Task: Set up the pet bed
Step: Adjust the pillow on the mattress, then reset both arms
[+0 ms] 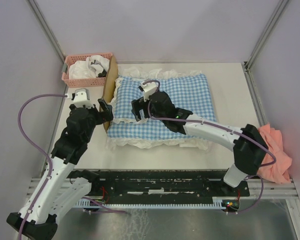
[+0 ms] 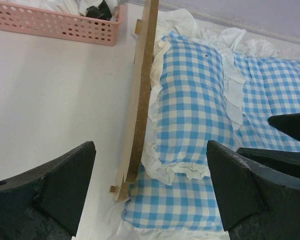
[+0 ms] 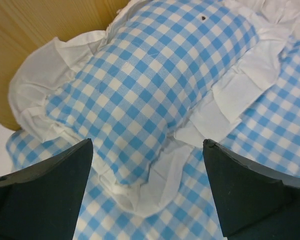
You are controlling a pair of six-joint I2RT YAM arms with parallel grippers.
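The pet bed [image 1: 109, 80] sits on the white table [image 1: 230, 105], left of the middle, with its light-wood headboard [image 2: 142, 85] standing upright at the left end, close to a pink basket [image 1: 70, 78] that holds crumpled white cloth [image 1: 85, 67]. Of the frame, only the headboard shows. The rest lies under a blue-and-white gingham mattress [image 1: 190, 95] with a white ruffle, which stretches rightward from the headboard and spills past it on the near side. A matching gingham pillow [image 3: 155, 85] lies on the mattress right against the headboard, its ruffle touching the wood. The left tool [image 2: 150, 146] hangs above the near end of the headboard with its 2 fingers spread wide. One finger is over bare table and the other over the bedding, and nothing is gripped between them. The right tool [image 3: 147, 144] hovers well above the pillow, its 2 fingers also spread as far apart as the view allows and holding nothing. In the overhead view the 2 tools are near each other, with the headboard and part of the pillow between them. A salmon cloth [image 1: 277, 156] lies bunched at the table's right edge, well apart from the bed, behind the right arm's elbow.
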